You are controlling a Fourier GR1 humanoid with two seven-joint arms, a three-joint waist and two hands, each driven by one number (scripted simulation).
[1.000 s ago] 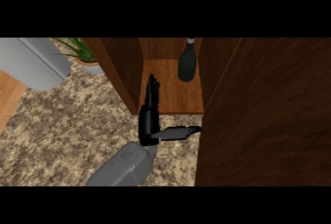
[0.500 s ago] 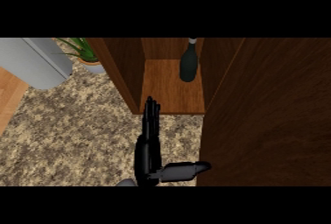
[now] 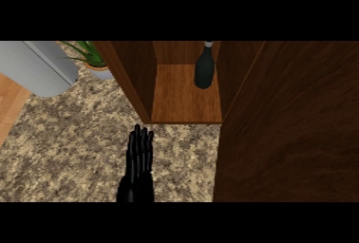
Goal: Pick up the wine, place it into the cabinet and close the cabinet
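Speckled granite table [image 3: 77, 142] before open brown wooden cabinet [image 3: 186, 95]; dark wine bottle [image 3: 204, 71] shelved inside. One black hand [image 3: 139, 161] below cabinet, side unclear, fingers straight, together, holding nothing. Closing step in hand: swing dark wooden door [image 3: 294, 128] shut next.

Showing one black, slim-fingered left hand [image 3: 138, 161], coming in from the lower edge a little left of centre. Pointing straight up the view, away from the body. Stretching its long fingers [image 3: 142, 142] out straight and keeping them close side by side, tips fanning only slightly. Gripping nothing, curling round nothing. Lying edge-on or flat, hard to tell which. Widening into a dark palm at the lower edge.
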